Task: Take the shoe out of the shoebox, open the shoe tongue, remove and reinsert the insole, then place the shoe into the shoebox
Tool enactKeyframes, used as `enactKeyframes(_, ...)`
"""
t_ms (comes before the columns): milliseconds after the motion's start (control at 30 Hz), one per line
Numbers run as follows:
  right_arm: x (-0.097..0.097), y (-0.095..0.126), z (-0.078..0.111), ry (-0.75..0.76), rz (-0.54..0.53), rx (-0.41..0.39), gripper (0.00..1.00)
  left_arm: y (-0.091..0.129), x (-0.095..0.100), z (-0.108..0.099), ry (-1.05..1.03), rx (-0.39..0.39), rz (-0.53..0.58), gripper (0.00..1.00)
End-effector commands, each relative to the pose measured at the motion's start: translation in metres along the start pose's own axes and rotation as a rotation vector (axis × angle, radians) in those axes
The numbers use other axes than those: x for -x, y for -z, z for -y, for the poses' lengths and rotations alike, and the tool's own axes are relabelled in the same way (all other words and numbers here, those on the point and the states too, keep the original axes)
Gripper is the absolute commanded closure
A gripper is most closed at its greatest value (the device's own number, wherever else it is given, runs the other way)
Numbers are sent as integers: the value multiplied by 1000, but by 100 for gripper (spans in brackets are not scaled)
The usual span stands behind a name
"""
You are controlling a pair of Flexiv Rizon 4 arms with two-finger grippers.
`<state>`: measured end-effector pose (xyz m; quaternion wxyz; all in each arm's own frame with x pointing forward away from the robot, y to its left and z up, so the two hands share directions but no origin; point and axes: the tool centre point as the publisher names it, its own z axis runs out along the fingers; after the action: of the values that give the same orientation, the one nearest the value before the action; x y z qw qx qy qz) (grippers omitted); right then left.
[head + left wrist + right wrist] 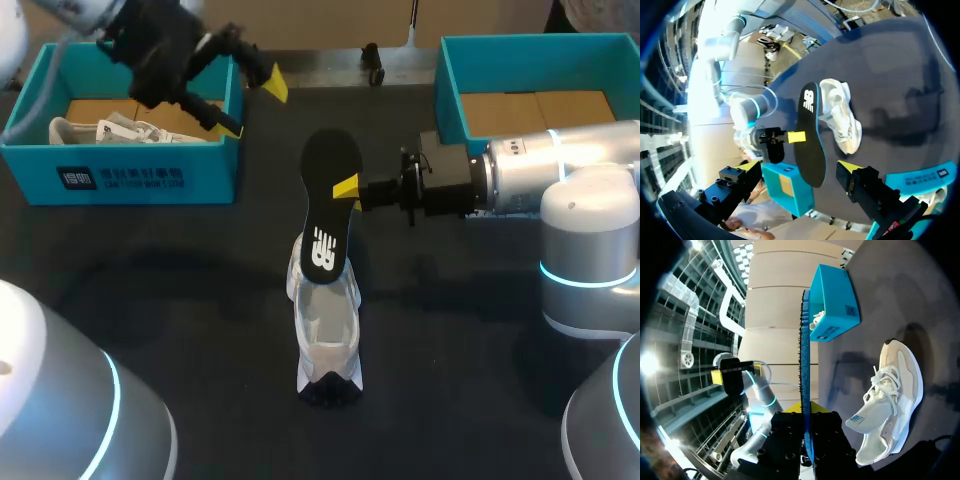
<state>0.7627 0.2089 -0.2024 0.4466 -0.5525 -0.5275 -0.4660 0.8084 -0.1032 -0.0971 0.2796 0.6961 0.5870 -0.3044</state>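
A white shoe (326,335) lies on the dark table (200,300) near the middle, toe toward the back edge. Above its opening is a black insole (328,205), held about level, well clear of the shoe's collar. My right gripper (347,189) is shut on the insole's edge, reaching in from the right. In the right wrist view the insole (805,365) runs edge-on between the fingers, with the shoe (890,405) beside it. My left gripper (250,100) hangs open over the left blue shoebox (120,165), holding nothing. The left wrist view shows the insole (810,140) and shoe (840,115) ahead of it.
The left shoebox holds another white shoe (105,130). A second blue box (530,90) stands at the back right, behind my right arm. A small dark object (372,65) sits at the table's far edge.
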Motion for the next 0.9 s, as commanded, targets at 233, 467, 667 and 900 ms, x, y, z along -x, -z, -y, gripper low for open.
enactKeyframes(233, -1, -1, 1, -1, 4, 2, 100, 1, -10, 5, -9, 10, 544, 0)
enactKeyframes(467, -1, -1, 1, -1, 4, 2, 100, -1, -9, 12, -26, 4, 559, 0)
enactKeyframes(667, -1, -1, 1, -1, 4, 2, 100, -1, -20, 16, -46, 17, 567, 0)
enactKeyframes(900, -1, -1, 1, -1, 4, 2, 100, -18, -45, 14, -36, 48, 557, 0)
